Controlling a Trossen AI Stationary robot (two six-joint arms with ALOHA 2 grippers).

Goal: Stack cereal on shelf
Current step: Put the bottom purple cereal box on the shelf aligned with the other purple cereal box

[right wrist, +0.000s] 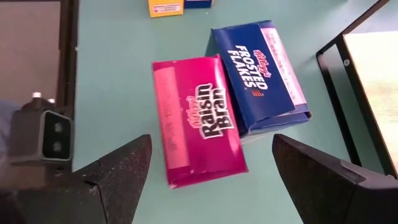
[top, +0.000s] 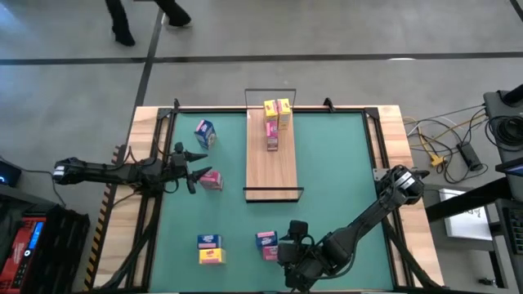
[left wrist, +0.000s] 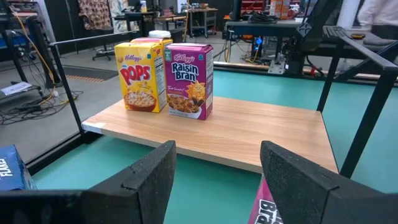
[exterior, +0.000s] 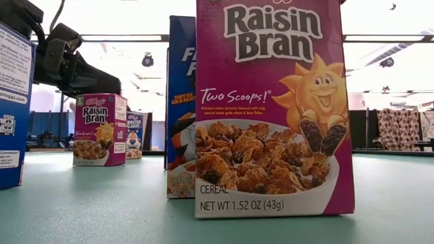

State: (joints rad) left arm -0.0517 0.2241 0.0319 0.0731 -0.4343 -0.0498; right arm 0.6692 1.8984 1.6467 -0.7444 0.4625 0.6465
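The green surface (top: 343, 175) sits on grey floor, a person's legs (top: 122, 20) at upper left. The shelf (top: 272, 167) runs down the centre (yellow and pink cereal at its top end). The left tool (top: 193, 173), spread, is beside a pink box (top: 212, 180); the right tool (top: 288, 255), spread, is beside a pink-and-blue pair (top: 267, 243).

The right hand (right wrist: 208, 171), fingers spread, hovers over a magenta Raisin Bran carton (right wrist: 199, 118) apparently touching a blue Frosted Flakes carton (right wrist: 261, 78) on the green worktop (right wrist: 112, 81).
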